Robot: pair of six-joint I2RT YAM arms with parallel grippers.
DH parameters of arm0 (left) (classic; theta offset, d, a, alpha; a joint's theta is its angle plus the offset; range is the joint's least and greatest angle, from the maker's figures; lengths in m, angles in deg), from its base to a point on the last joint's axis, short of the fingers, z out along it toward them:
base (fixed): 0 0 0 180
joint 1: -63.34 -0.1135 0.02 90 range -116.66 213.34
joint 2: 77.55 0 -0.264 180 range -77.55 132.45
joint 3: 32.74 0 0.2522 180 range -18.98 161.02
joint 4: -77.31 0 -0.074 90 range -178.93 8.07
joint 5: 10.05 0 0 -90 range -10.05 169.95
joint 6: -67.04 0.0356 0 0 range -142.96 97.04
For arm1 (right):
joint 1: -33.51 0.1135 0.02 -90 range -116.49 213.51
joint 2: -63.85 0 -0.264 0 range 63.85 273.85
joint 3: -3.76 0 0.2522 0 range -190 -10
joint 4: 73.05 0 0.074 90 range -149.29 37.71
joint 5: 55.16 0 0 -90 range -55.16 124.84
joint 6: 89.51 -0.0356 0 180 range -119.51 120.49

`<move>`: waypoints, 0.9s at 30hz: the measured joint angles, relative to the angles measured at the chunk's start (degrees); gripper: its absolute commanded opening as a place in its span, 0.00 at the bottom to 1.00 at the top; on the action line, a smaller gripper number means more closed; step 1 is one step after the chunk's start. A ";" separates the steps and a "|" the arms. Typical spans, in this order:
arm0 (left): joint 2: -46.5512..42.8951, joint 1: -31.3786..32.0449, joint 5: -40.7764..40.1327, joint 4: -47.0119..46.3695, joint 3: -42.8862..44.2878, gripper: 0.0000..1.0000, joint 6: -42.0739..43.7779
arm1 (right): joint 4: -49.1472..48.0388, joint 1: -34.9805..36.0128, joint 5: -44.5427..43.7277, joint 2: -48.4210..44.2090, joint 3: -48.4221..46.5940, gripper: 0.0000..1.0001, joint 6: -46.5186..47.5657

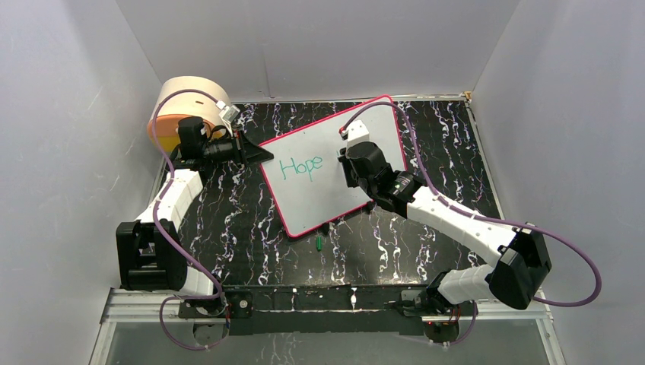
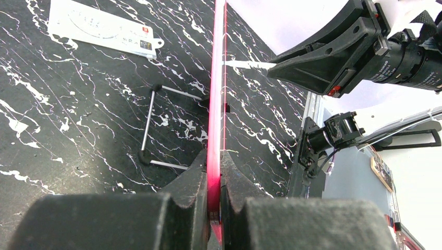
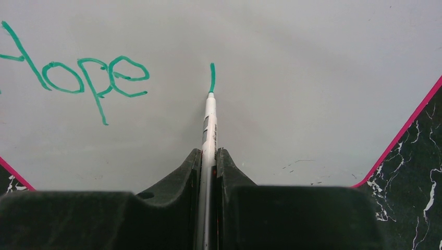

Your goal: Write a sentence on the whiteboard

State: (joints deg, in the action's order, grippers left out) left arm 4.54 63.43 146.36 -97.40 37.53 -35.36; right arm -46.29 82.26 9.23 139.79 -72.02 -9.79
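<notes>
Right end effector (image 3: 208, 156): two black fingers at a narrow gap, clamped on the barrel of a slim white marker pen with a teal-green tip (image 3: 210, 120). The pen's tip touches the board at the lower end of a short upright teal stroke (image 3: 212, 78).

Small dark green pen cap (image 1: 319, 243): lies on the black, white-veined marbled surface (image 1: 251, 243), just beside the board's near edge.

Large flat white whiteboard with a thin pink-red rim and rounded corners (image 1: 319, 201): sits mid-surface between the two arms, turned at an angle to the surface's edges.

Teal-green handwritten sentence (image 1: 300, 167): so far reads "Hope", on the board's left half; the lone stroke stands to its right, apart from the word.

Left end effector (image 2: 213, 161): black fingers pressed close on the pink-red rim at the board's left side, gripping it edge-on.

Thin metal wire stand with black tips (image 2: 151, 125): seen in the left wrist view, its legs meeting the board beside the gripped rim.

Small white printed card (image 2: 99, 26): flat on the surface, beyond the stand.

Beige round drum with an orange base (image 1: 186, 95): far left corner, behind the left arm.
</notes>
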 measured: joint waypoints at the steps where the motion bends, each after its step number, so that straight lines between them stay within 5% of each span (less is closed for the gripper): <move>1: 0.00 0.00 -0.02 0.00 0.02 0.00 0.00 | -0.07 0.00 -0.07 0.00 0.00 0.00 0.00; 27: 0.00 0.07 -0.02 0.66 0.24 0.00 0.46 | -4.22 -0.83 -3.04 -0.04 0.00 0.00 1.14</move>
State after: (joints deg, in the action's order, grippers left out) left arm 4.54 63.50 146.34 -96.75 37.77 -34.90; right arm -50.51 81.43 6.20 139.75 -72.02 -8.66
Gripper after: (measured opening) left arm 0.045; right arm 0.206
